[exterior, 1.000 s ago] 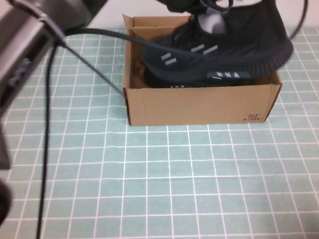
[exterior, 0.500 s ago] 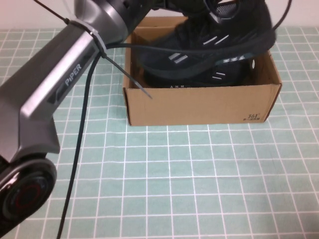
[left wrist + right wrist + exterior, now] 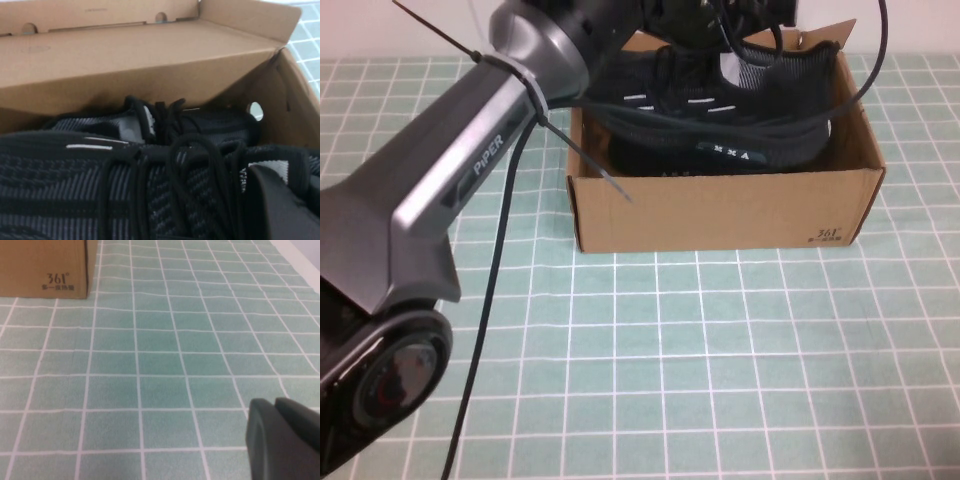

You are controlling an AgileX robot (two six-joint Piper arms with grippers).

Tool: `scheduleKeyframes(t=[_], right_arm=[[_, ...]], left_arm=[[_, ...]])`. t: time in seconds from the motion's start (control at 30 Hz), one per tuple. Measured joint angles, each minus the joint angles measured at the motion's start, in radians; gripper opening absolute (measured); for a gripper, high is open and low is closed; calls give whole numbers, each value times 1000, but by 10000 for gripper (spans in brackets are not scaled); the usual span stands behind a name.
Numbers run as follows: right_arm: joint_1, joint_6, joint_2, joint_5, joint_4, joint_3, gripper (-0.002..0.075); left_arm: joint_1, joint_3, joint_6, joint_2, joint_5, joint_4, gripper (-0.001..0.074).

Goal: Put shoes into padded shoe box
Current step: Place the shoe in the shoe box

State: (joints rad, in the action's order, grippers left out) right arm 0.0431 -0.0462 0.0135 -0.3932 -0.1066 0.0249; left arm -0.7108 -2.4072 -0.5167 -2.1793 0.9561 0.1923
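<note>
Left gripper at top centre of high view, over padded shoe box; clamped on upper shoe near collar/laces, judging by how shoe hangs partly above box rim. In left wrist view a dark finger sits lower right against knit. Held toe-left, roughly level, prob. to stack on first shoe, already lying deep in box by back wall. Not yet released.

Shoes: black knit, short white dashes on sides, black laces, grey lining. Box: brown corrugated, flaps up, round side hole, tiny print lower-right corner.

Right gripper parked low over green grid mat, lower right of own view, well apart from box; closed.
</note>
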Motion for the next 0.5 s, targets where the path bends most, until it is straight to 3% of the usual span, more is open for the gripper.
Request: scheduleKeyframes(t=[0.5], right_arm=[[0, 0, 0, 0, 0, 0, -8]], left_arm=[[8, 0, 1, -13, -15, 8, 1]])
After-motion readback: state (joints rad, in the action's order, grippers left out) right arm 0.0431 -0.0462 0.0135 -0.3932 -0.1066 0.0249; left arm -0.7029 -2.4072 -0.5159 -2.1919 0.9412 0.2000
